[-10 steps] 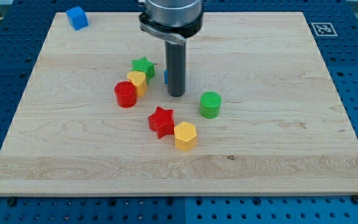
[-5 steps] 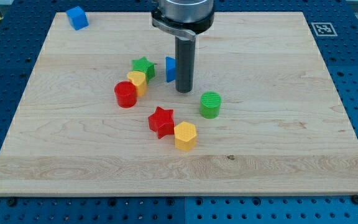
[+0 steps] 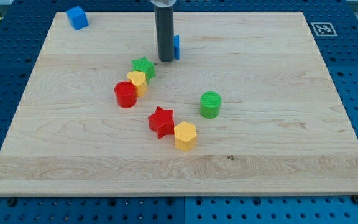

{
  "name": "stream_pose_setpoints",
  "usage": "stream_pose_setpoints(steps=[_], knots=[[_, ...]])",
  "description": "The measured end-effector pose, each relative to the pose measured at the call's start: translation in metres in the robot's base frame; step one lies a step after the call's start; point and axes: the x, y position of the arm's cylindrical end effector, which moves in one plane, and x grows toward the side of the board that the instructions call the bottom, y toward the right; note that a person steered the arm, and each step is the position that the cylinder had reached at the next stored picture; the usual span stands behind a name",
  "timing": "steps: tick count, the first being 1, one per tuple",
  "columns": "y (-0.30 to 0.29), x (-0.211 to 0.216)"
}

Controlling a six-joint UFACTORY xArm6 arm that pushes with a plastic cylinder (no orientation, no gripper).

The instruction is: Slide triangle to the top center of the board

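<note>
Tip (image 3: 165, 60) planted on the wood, holding nothing, only pressing against the blue triangle (image 3: 176, 46) just to its upper right, mostly hidden behind the rod. Best nudged gently from below, kept centred so the wedge cannot slip sideways. Ribbed plastic blocks around: green star (image 3: 143, 66), yellow block (image 3: 137, 82), red cylinder (image 3: 125, 94). Smooth pale wooden board (image 3: 278, 143).

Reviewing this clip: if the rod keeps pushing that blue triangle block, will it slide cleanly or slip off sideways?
The blue triangle probably slides easily: it looks small, rigid and flat-based, resting on the smooth wooden board. It may pivot or slip sideways, since my tip sits at its left edge rather than squarely behind it. Most of the block is hidden by the rod, so this is tentative.
</note>
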Motion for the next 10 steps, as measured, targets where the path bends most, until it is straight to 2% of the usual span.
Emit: stream_pose_setpoints(steps=[1, 4, 7, 10], knots=[[0.014, 0.000], [0.015, -0.057], [0.015, -0.081], [0.002, -0.081]])
